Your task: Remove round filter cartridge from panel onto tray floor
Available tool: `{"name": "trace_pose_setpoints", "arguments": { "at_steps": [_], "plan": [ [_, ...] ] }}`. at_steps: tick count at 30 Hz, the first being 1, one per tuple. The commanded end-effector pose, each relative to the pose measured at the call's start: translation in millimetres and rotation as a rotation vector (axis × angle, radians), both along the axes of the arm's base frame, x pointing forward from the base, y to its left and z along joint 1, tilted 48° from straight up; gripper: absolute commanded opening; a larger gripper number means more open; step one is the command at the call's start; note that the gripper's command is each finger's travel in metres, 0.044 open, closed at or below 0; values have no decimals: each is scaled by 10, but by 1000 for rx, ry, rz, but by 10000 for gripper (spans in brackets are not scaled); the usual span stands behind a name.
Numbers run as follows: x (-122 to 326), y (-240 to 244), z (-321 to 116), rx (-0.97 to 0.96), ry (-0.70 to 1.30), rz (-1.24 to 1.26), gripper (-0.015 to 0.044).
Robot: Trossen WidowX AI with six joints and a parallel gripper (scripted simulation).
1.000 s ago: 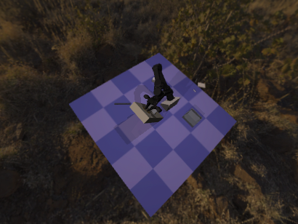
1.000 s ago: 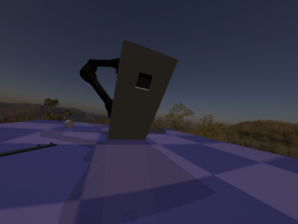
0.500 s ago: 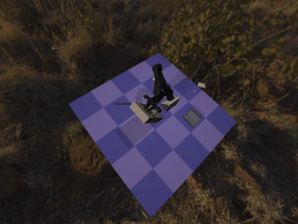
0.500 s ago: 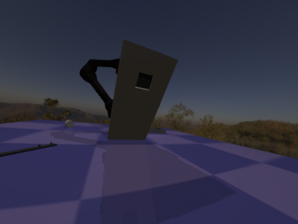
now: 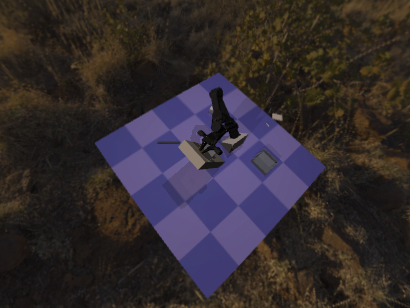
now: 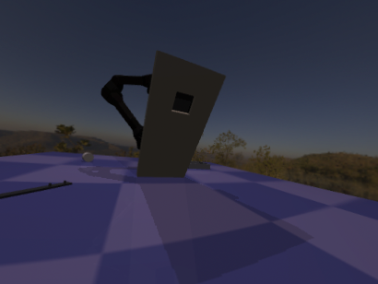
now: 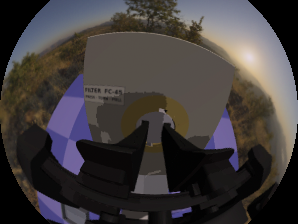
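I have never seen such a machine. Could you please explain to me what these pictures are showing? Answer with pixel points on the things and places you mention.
The machine is a black robot arm (image 5: 218, 112) (image 6: 121, 99) with one two-finger gripper (image 5: 206, 150) (image 7: 154, 124). The top picture looks down on a checkered surface (image 5: 210, 255) (image 6: 60, 230) (image 7: 62, 132). The exterior one looks from behind an upright panel (image 5: 192, 156) (image 6: 168, 143) (image 7: 150, 60). The wrist one looks past the fingers at its labelled front. A shallow tray (image 5: 264, 161) and a dark bar (image 5: 168, 143) (image 6: 37, 189) lie on the surface. The gripper is closed on the round filter cartridge (image 7: 154, 120), within the yellow ring.
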State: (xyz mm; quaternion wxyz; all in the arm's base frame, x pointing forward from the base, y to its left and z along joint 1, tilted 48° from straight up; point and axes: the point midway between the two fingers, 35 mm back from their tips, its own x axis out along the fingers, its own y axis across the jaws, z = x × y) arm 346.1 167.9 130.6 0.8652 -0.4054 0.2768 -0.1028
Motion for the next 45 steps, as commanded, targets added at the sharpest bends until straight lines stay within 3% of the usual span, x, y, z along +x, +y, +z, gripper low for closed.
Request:
{"name": "trace_pose_setpoints", "arguments": {
  "at_steps": [1,45],
  "plan": [
    [7,-7,-1,3,0,-2,0],
    [76,-43,-44,-1191,589,578,0]
  ]
}}
